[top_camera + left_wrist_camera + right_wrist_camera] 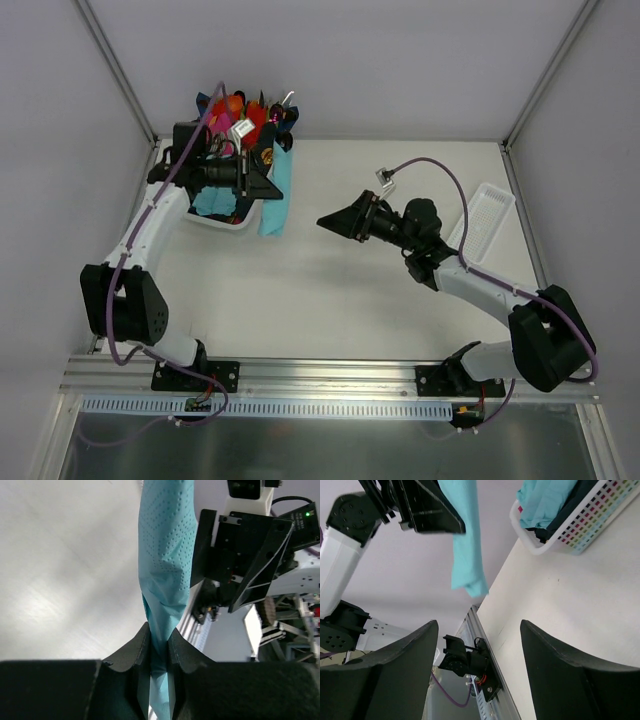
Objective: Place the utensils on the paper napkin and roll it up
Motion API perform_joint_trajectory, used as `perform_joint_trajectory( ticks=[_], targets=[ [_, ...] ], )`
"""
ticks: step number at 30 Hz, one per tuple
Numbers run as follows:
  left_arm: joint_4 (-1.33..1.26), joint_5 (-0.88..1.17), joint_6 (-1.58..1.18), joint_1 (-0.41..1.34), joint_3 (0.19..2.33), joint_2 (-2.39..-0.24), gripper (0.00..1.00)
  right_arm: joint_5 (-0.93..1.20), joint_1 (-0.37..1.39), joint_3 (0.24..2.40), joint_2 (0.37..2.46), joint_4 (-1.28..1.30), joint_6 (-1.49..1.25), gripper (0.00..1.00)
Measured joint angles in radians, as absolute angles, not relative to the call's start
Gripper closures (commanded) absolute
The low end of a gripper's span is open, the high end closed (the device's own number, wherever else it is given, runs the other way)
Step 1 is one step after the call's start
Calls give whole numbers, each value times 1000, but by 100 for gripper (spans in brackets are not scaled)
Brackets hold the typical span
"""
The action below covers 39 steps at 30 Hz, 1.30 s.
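Hanging from the left gripper (159,647), the teal napkin (165,555) drooped as a narrow, crumpled strip, its middle pinched tight between the black jaws. It dangled just beside the white basket (228,222) at the far left of the table (330,300), its loose ends free in the air. Folded teal and dark paper lay in the basket. The right gripper (479,625) hovered over the middle of the table, jaws spread wide and holding nothing, pointed toward the napkin. A white tray (485,222) lay near the right edge.
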<state>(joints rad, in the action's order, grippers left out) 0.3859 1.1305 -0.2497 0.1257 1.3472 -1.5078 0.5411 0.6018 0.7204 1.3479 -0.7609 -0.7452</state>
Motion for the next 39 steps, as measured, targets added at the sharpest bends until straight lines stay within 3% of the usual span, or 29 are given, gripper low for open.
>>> perform_joint_trajectory(
  ticks=[9, 16, 39],
  targets=[
    [833, 1102, 198, -25, 1900, -1859, 100, 565, 572, 717, 1334, -693, -719, 5],
    [1106, 1050, 442, -79, 2224, -2115, 100, 570, 572, 716, 1335, -683, -717, 1],
    [1247, 959, 630, -80, 2243, -2284, 100, 579, 572, 706, 1355, -667, -717, 1]
  ],
)
